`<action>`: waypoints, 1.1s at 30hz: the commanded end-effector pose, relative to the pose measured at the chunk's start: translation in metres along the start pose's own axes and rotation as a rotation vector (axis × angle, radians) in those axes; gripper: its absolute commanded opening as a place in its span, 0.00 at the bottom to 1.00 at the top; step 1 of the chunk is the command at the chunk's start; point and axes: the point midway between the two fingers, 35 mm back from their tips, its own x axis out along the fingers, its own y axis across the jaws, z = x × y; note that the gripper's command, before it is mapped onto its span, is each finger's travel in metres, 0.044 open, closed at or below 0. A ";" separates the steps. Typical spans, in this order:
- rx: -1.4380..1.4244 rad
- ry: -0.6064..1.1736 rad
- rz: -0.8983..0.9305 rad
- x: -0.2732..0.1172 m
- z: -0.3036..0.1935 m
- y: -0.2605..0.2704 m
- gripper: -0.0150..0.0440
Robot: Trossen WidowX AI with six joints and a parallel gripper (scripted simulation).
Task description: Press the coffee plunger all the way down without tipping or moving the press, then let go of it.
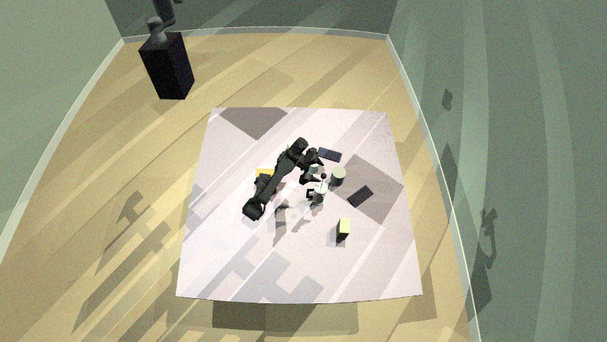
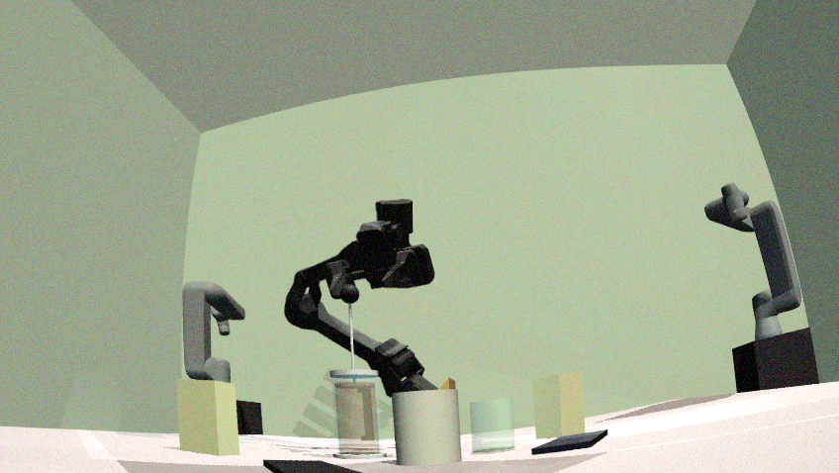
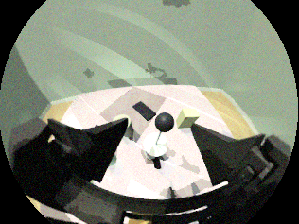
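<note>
The pincer is standing wide apart and is holding nothing. The knob is sitting just below and in front of it, showing in the gap between the two fingers. The rod is standing straight up and down, so I think the push needs to go straight down along it, or the press may tip.

The press is standing upright on the table, with its plunger pulled all the way up. A gray cup is standing just beside the press, and a yellow block is near it on the other side.

The side view is showing how close the pincer is to the knob in height: they look almost touching. The wrist view is showing that the knob is lined up between the fingers.
</note>
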 end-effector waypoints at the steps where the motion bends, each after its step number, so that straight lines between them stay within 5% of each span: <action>1: 0.001 -0.002 0.001 0.006 -0.001 -0.002 1.00; 11: -0.001 -0.015 -0.008 0.018 0.001 -0.007 1.00; 23: -0.001 -0.015 -0.008 0.018 0.001 -0.007 0.47; 33: -0.001 -0.015 -0.008 0.018 0.001 -0.007 0.46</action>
